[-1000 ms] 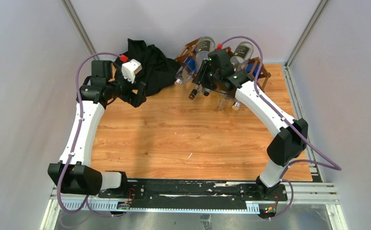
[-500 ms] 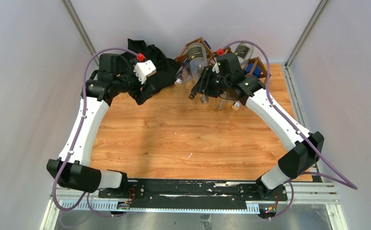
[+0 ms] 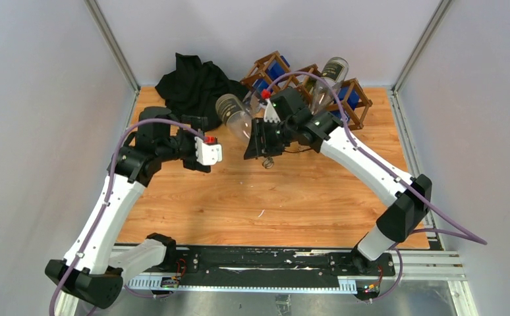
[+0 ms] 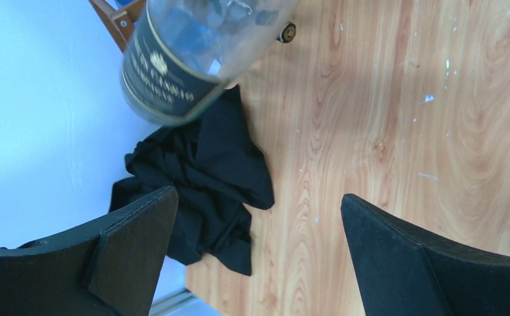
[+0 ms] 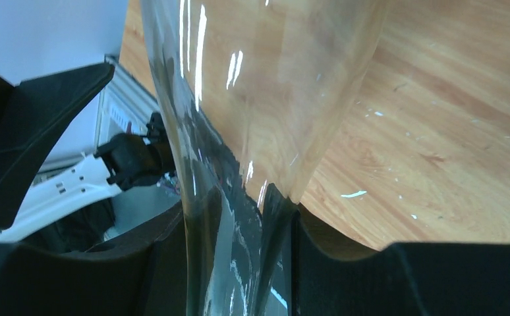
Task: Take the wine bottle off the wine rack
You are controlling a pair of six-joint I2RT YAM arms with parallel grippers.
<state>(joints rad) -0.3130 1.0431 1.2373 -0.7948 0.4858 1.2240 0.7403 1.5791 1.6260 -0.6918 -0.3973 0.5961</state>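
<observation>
Top external view: right gripper (image 3: 257, 139), clenched on clear glass wine bottle (image 3: 234, 113), has drawn it off dark wooden lattice rack (image 3: 360, 100); left gripper (image 4: 257, 195) released.

A crumpled black cloth (image 3: 196, 85) lay at the upper left of the wooden table (image 3: 272, 194), near the back wall.

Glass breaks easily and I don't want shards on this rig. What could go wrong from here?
1. The right pincer grips the clear glass wine bottle only at its narrow neck, the heavy body tilted out over the wooden table; it could slip or swing and fall.
2. The open left pincer hovers close to the bottle; a misjudged approach might knock it.
3. Swinging back could strike the dark brown wooden lattice rack, where another bottle rests.
</observation>
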